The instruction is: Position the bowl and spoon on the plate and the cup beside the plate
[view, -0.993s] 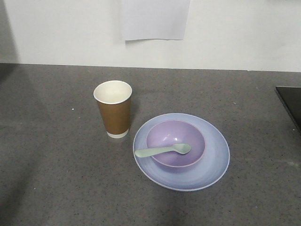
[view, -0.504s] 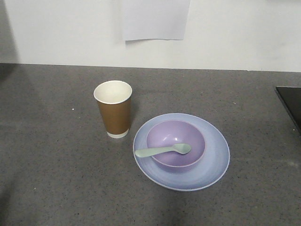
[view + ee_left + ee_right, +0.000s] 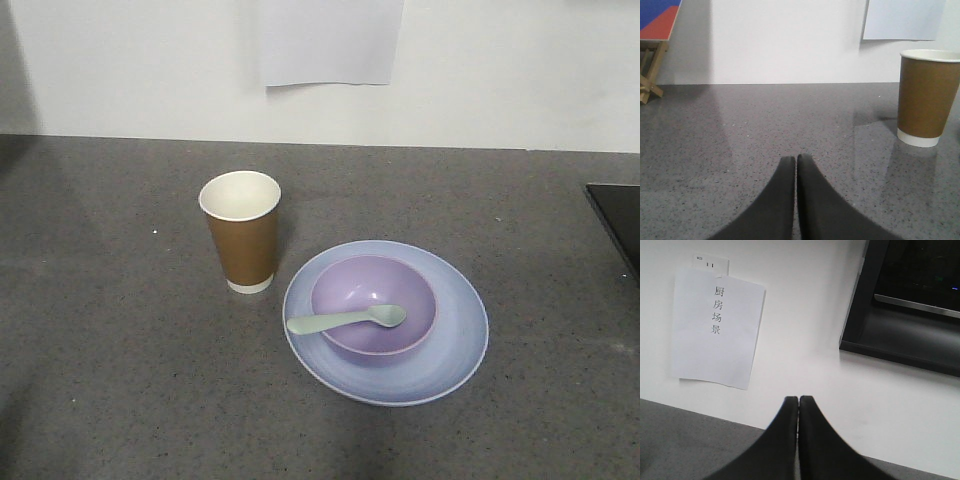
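Our left claw [image 3: 796,161] is shut tight, its two black fingers pressed together with nothing between them. It sits low over the gray counter [image 3: 765,125]. From that claw's camera we see the cup [image 3: 927,97] standing up straight, off to the right and farther back, well apart from the fingers. A white sheet of paper [image 3: 902,20] hangs on the white wall [image 3: 785,40] behind it. Far to the left stands a wooden stand [image 3: 650,70] with a blue and red board [image 3: 657,17] on it.

Our right claw [image 3: 798,402] is shut too, and it holds nothing. Its camera looks at the wall, where we see a paper with black writing and a dark shelf [image 3: 905,305] on the right.

From the front camera we see no claws at all. We see the plate [image 3: 455,340] lying flat on the counter. Our purple bowl [image 3: 372,285] sits on the plate, a bit left of the middle. Our green spoon [image 3: 345,320] lies across the bowl, with its scoop end inside and its handle poking out over the left rim. Beside the plate, just to its left and a little farther back, the brown cup stands on the counter, open end up. The cup and plate do not touch.
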Controlling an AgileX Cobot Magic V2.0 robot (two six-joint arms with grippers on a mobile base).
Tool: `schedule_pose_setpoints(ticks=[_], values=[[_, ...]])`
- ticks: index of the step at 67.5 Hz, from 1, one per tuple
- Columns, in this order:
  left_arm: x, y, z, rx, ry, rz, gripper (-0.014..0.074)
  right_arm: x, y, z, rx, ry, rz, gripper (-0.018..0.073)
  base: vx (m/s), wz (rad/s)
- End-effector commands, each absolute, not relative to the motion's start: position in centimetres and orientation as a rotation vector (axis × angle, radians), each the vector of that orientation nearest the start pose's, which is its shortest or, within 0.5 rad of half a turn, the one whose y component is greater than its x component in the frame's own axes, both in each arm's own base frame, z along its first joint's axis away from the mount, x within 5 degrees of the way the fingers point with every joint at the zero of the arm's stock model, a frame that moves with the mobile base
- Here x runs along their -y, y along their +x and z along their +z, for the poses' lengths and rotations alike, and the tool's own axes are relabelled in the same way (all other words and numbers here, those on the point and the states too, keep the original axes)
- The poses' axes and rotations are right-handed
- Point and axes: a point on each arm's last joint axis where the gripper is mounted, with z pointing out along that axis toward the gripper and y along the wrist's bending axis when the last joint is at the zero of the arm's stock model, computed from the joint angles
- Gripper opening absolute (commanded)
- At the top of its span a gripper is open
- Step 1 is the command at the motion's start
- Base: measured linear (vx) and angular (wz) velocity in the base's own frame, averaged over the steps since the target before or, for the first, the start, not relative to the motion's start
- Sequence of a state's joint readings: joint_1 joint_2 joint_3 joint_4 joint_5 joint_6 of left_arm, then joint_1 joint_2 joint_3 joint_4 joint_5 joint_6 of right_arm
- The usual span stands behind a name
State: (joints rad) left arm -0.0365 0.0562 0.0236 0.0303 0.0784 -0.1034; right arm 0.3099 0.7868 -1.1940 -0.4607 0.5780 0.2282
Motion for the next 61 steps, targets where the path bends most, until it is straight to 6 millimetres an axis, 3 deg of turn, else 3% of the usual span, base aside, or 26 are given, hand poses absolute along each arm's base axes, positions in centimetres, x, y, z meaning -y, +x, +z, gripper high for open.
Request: schedule_pose_setpoints(ticks=[1, 61], values=[[0.2, 6.19, 20.57, -1.573, -0.041, -0.092, -0.0006, -1.71, 12.33, 49.87, -1.502, -0.202, -0.094, -0.0006, 0.0, 0.0], [0.2, 6.2, 20.58, -1.573, -0.041, -0.092, -0.0006, -1.72, 12.33, 49.87, -1.501, -0.202, -0.094, -0.0006, 0.0, 0.0]])
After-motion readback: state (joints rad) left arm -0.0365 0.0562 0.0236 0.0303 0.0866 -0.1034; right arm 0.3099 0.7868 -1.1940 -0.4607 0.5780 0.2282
